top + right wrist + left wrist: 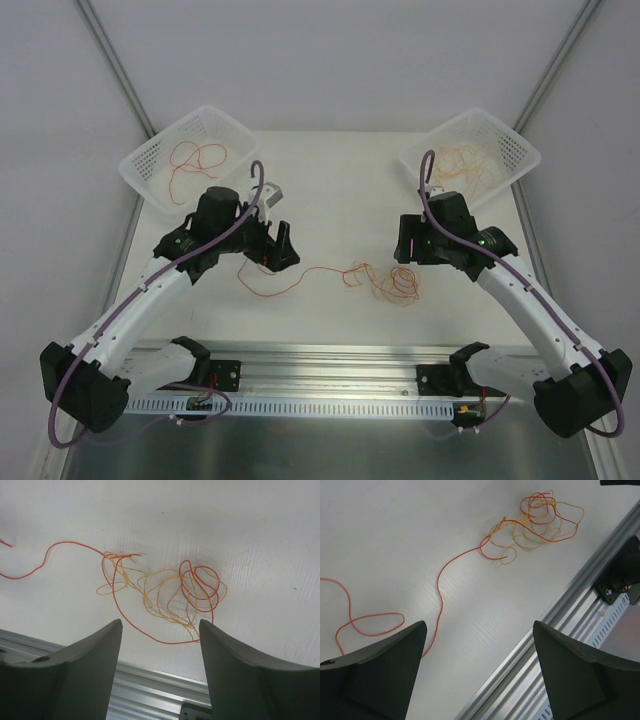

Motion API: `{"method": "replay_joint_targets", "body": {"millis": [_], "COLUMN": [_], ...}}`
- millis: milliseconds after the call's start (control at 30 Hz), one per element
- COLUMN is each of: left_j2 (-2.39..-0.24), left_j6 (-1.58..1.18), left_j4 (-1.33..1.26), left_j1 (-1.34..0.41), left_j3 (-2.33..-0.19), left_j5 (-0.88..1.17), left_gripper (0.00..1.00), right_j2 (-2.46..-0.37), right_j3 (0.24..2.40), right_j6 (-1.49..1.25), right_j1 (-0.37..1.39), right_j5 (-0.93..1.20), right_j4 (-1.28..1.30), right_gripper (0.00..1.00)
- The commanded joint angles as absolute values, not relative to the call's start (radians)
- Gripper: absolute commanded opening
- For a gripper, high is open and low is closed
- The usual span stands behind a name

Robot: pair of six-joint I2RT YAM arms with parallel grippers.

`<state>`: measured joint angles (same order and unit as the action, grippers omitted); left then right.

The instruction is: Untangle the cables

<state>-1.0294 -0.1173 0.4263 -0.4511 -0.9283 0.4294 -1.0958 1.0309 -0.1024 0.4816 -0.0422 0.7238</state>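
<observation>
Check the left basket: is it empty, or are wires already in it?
Not empty: a loose red wire lies inside the left basket.

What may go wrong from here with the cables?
1. The red cable winds through the tangle; pulling it with the left gripper may tighten the knot or drag the whole heap.
2. The tangle is thin and lies flat, so the open right gripper may close on nothing, or on several strands.

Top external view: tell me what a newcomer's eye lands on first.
A knot of red and orange-yellow cables lies mid-table by the open right gripper, one red strand trailing left toward the open left gripper. At the far corners, the left basket holds a red wire, the right basket orange-yellow wires.
</observation>
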Motion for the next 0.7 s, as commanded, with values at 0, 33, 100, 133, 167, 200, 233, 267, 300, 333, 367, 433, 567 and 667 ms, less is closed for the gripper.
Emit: {"method": "replay_joint_targets", "body": {"millis": [0,33,100,133,167,200,233,267,300,333,367,433,567,667], "left_j2": [-1.165,-1.246,-1.366,-1.403,-1.437,-1.469,-1.526,-1.551,-1.575,-1.613,-1.63,-1.669,-1.726,-1.764], "left_j6": [-0.012,-0.014,-0.017,-0.017,-0.015,-0.014,-0.015,-0.014,-0.009,-0.009,-0.009,-0.009,0.017,0.023], "left_j4": [0.41,0.408,0.41,0.41,0.41,0.411,0.411,0.41,0.413,0.411,0.414,0.414,0.413,0.416], "left_j1": [-0.518,-0.532,-0.54,-0.545,-0.552,-0.555,-0.561,-0.564,-0.569,-0.571,-0.58,-0.589,-0.618,-0.641], "left_j3": [-0.988,-1.011,-1.037,-1.061,-1.072,-1.081,-1.1,-1.106,-1.114,-1.126,-1.132,-1.146,-1.17,-1.187], "left_j5": [0.5,0.505,0.494,0.482,0.466,0.428,0.407,0.396,0.388,0.365,0.357,0.321,0.226,0.158], "left_gripper": [0.87,0.85,0.81,0.8,0.79,0.76,0.75,0.73,0.72,0.7,0.69,0.64,0.54,0.47], "right_j2": [-1.081,-1.083,-1.081,-1.08,-1.078,-1.077,-1.071,-1.066,-1.063,-1.057,-1.055,-1.052,-1.051,-1.055], "right_j3": [1.055,1.054,1.046,1.043,1.04,1.034,1.031,1.025,1.022,1.013,1.009,1.0,0.988,0.988], "right_j6": [-0.084,-0.084,-0.084,-0.084,-0.084,-0.086,-0.087,-0.09,-0.091,-0.094,-0.098,-0.101,-0.11,-0.123], "right_j1": [0.495,0.499,0.506,0.511,0.514,0.515,0.523,0.528,0.532,0.535,0.54,0.552,0.574,0.586], "right_j5": [-0.009,-0.009,0.023,0.026,0.034,0.037,0.044,0.046,0.046,0.049,0.051,0.052,0.055,0.049], "right_j4": [0.741,0.739,0.738,0.735,0.733,0.732,0.73,0.729,0.727,0.724,0.721,0.719,0.709,0.706], "right_gripper": [0.67,0.67,0.67,0.68,0.68,0.69,0.69,0.71,0.72,0.73,0.74,0.74,0.74,0.75]}}
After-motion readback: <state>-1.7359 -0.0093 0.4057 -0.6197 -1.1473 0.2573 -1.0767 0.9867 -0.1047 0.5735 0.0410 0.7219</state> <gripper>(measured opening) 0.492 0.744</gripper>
